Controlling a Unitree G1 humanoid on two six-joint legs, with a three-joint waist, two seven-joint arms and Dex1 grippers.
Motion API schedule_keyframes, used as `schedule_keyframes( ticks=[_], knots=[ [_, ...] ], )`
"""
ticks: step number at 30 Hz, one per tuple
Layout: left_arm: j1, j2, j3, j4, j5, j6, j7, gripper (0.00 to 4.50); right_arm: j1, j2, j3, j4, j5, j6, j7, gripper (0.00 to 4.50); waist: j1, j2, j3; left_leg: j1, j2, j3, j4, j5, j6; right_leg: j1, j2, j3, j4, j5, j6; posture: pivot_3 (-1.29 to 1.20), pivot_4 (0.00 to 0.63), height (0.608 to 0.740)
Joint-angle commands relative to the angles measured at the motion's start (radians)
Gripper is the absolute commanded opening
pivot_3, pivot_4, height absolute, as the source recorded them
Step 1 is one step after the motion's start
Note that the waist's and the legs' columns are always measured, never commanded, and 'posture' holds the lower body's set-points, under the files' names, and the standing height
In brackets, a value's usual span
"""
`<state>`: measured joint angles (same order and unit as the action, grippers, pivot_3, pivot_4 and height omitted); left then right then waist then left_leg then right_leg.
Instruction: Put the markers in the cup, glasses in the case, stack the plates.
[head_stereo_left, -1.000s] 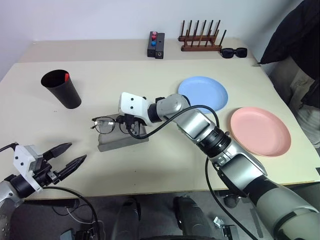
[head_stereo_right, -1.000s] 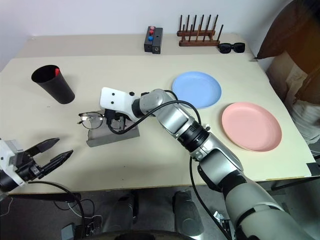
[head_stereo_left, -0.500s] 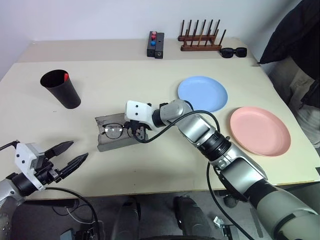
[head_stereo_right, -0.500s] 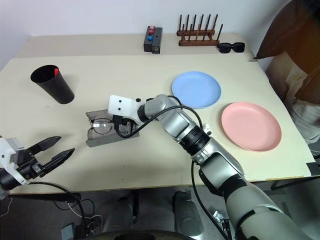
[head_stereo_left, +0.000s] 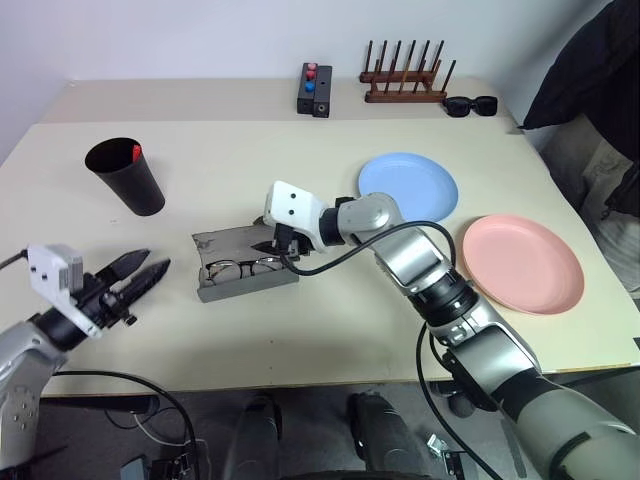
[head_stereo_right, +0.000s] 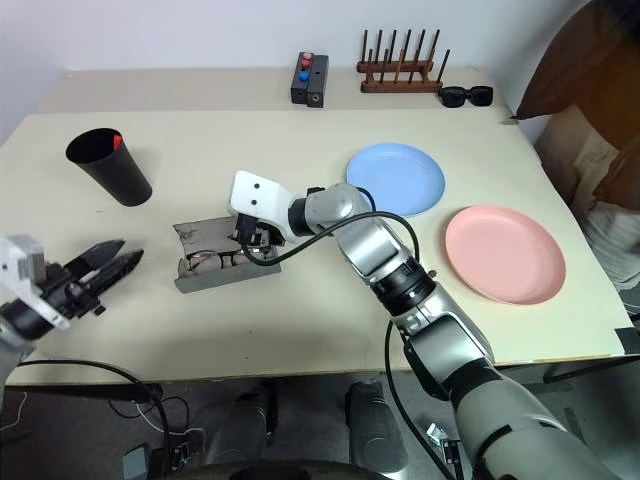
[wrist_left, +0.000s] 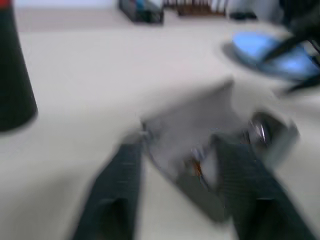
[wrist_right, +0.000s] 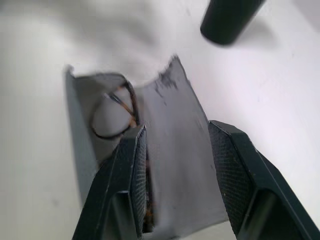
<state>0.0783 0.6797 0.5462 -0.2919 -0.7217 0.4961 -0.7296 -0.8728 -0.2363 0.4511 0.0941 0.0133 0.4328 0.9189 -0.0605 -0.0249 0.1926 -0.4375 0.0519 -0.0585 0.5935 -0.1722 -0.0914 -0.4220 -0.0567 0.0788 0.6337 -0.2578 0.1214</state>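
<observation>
1. The grey case (head_stereo_left: 245, 264) lies open near the middle of the tabletop (head_stereo_left: 300, 330), nearer the front edge, flap up. The glasses (head_stereo_left: 243, 267) sit inside it.
2. The right gripper (head_stereo_left: 279, 247) hangs over the case's right end, fingers parted and gripping nothing. The right wrist view confirms this: both fingers (wrist_right: 131, 165) straddle the grey flap, and one lens shows in the case trough beyond them.
3. The left gripper (head_stereo_left: 140, 275) hovers near the front-left edge, pointing toward the case, well apart from it. Its fingers stand slightly parted and empty. The left wrist view is blurred but catches the case (wrist_left: 200, 125) ahead.
4. The black cup (head_stereo_left: 126, 176) stands toward the left edge, a red marker cap (head_stereo_left: 134, 153) showing at its rim.
5. The blue plate (head_stereo_left: 408, 186) and the pink plate (head_stereo_left: 522, 262) lie side by side toward the right edge, unstacked.
</observation>
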Motion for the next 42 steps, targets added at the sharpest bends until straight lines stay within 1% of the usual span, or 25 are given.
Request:
schedule_keyframes(
  ticks=[1,3,6,9,14,17,20,23,26,31,36,42],
  knots=[
    [-0.107,0.036,-0.070,0.031,0.040,0.061,0.073,0.02,0.049,-0.040,-0.037,-0.121,0.024,0.001,0.013,1.96,0.003,0.000,0.000,0.000,0.000,0.000,0.000,0.000,0.000,0.000,0.000,0.000,0.000,0.000,0.000,0.00,0.150,0.740],
    [-0.245,0.054,-0.144,0.109,0.091,0.137,0.150,0.02,0.105,-0.083,-0.053,-0.194,0.033,0.009,0.020,1.96,0.011,0.000,0.000,0.000,0.000,-0.001,0.000,0.000,0.000,0.000,0.001,0.000,0.001,0.000,0.000,0.00,0.150,0.740],
    [-0.399,0.056,-0.201,0.197,0.098,0.223,0.183,0.02,0.169,-0.134,-0.080,-0.277,0.049,0.003,0.029,1.96,0.016,0.000,0.000,0.000,0.000,-0.002,0.001,0.001,-0.001,0.000,0.001,0.000,0.002,0.001,0.002,0.00,0.150,0.740],
    [-0.574,0.073,-0.324,0.320,0.135,0.320,0.140,0.02,0.282,-0.225,-0.137,-0.389,0.090,-0.027,0.059,1.96,0.022,0.000,0.000,-0.001,0.000,-0.002,0.001,0.001,-0.001,0.000,0.001,0.000,0.002,0.001,0.004,0.00,0.150,0.740],
    [-0.772,0.074,-0.467,0.510,0.195,0.410,0.057,0.02,0.398,-0.313,-0.192,-0.490,0.133,-0.007,0.064,1.96,0.015,0.000,0.000,-0.001,0.000,-0.002,0.002,0.001,-0.001,0.000,0.002,0.000,0.002,0.001,0.005,0.00,0.150,0.740],
    [-0.845,0.084,-0.573,0.613,0.258,0.416,-0.033,0.02,0.423,-0.327,-0.212,-0.521,0.155,0.019,0.048,1.96,0.012,0.000,0.000,-0.001,0.000,-0.002,0.002,0.001,-0.001,-0.001,0.002,0.000,0.004,0.001,0.005,0.00,0.150,0.740],
    [-0.877,0.082,-0.613,0.674,0.292,0.394,-0.105,0.02,0.436,-0.336,-0.228,-0.542,0.176,0.040,0.039,1.96,0.012,0.000,0.000,0.000,0.000,-0.002,0.002,0.001,-0.001,-0.001,0.002,0.000,0.006,0.001,0.006,0.00,0.150,0.740],
    [-0.883,0.085,-0.663,0.694,0.329,0.374,-0.181,0.02,0.456,-0.350,-0.243,-0.558,0.190,0.048,0.031,1.96,0.017,0.000,0.000,-0.001,0.000,-0.003,0.002,0.001,-0.001,-0.001,0.002,0.000,0.006,0.000,0.006,0.00,0.150,0.740],
    [-0.854,0.101,-0.686,0.654,0.344,0.343,-0.257,0.02,0.465,-0.359,-0.249,-0.563,0.198,0.050,0.028,1.96,0.018,0.000,0.000,-0.001,0.000,-0.003,0.003,0.001,-0.001,-0.001,0.002,0.000,0.006,0.000,0.005,0.00,0.150,0.740],
    [-0.780,0.142,-0.661,0.539,0.331,0.302,-0.344,0.02,0.464,-0.366,-0.249,-0.547,0.201,0.044,0.019,1.96,0.016,0.000,0.000,-0.001,0.000,-0.003,0.003,0.001,-0.001,-0.001,0.002,0.000,0.007,-0.001,0.003,0.00,0.150,0.740],
    [-0.645,0.182,-0.608,0.350,0.279,0.282,-0.404,0.02,0.456,-0.355,-0.250,-0.503,0.204,0.038,0.007,1.96,0.016,0.000,0.000,0.000,0.000,-0.003,0.003,0.001,-0.001,-0.002,0.002,0.000,0.010,-0.002,0.003,0.00,0.150,0.740],
    [-0.504,0.208,-0.577,0.187,0.257,0.288,-0.403,0.02,0.449,-0.338,-0.251,-0.452,0.213,0.025,-0.002,1.96,0.020,0.000,0.000,0.000,0.000,-0.003,0.005,0.001,-0.001,-0.002,0.002,0.001,0.012,-0.003,0.002,0.00,0.150,0.740]
  ],
)
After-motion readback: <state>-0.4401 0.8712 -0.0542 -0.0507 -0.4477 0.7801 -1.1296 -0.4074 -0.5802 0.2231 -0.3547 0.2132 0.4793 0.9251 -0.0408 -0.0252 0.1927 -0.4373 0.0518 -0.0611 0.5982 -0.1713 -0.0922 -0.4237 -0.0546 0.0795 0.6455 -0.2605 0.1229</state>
